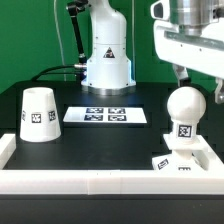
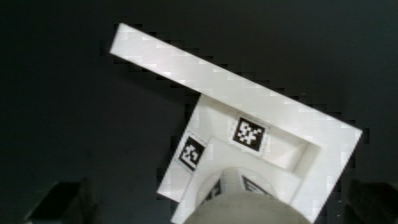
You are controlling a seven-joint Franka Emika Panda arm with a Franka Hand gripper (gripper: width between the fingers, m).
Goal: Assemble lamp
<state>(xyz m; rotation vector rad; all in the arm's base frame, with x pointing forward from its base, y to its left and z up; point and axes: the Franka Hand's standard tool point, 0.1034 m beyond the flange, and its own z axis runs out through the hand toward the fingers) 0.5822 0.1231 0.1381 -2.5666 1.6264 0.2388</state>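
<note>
Black tabletop point(image 1: 70, 140) fills my exterior view, with a white raised border point(image 1: 60, 182) along its near edge and a short white wall at the view's left. Behind it I see the arm's white pedestal point(image 1: 107, 55) with a warning triangle on its front, cables trailing off to the view's left.

I note the arm's white wrist housing point(image 1: 185, 35) entering from the upper corner at the exterior view's right. The gripper point(image 1: 200, 92) hangs below it, just above and slightly behind the bulb. Its fingers are apart; in the wrist view they show as dark blurred shapes at the lower corners.

I record the cone shade point(image 1: 37, 112) standing upright on its wide end at the view's left, a square tag on its side, well apart from the other parts. The marker board point(image 1: 105, 115) lies flat near the table's centre, between shade and bulb.

I find the base point(image 1: 185, 160) lying flat at the view's right, against the white border, tags visible on its edges. The bulb point(image 1: 185, 105) stands upright on it, its round globe above a short tagged neck.

My wrist view shows the base point(image 2: 267, 120) as a white angled plate with two tags on it, and the rounded bulb point(image 2: 231, 200) blurred in the foreground.
</note>
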